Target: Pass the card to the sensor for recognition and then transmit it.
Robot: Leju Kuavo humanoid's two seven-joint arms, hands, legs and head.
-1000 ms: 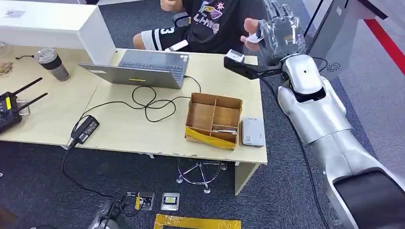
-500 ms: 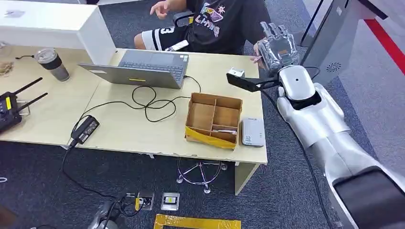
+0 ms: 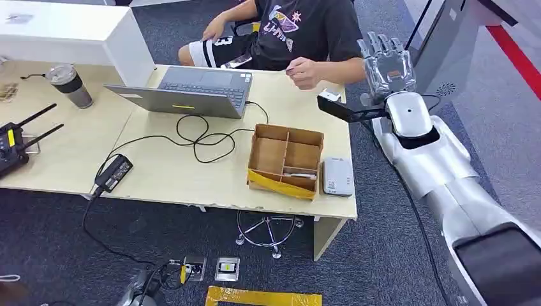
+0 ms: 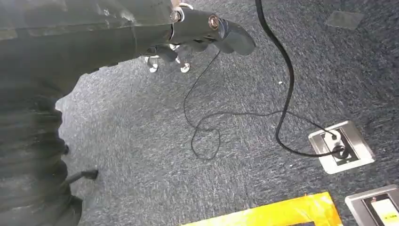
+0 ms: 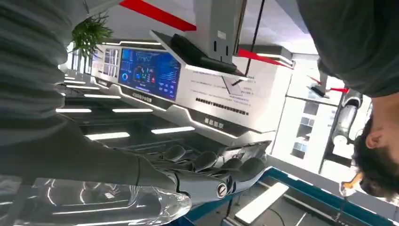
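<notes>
My right hand (image 3: 386, 62) is raised beyond the table's far right corner, fingers spread and upright, holding nothing. In the right wrist view its fingers (image 5: 212, 165) lie stretched out side by side with nothing in them. A seated person's hand (image 3: 303, 71) hovers over the table's far edge, left of my hand and apart from it; I cannot tell whether it holds a card. The white sensor box (image 3: 337, 176) lies flat near the table's front right corner. My left hand (image 4: 197, 29) hangs over the carpet, thumb out, holding nothing.
A cardboard divider box (image 3: 285, 159) sits left of the sensor, a white card (image 3: 300, 174) in one compartment. An open laptop (image 3: 194, 89), a looped black cable (image 3: 198, 137), a power brick (image 3: 113, 172), a tumbler (image 3: 69, 85) and a radio (image 3: 11, 145) lie on the table (image 3: 166, 175).
My right hand has moved right and lower, away from the person's hand it was touching a second ago. The person's hand has drawn back leftward over the table.
</notes>
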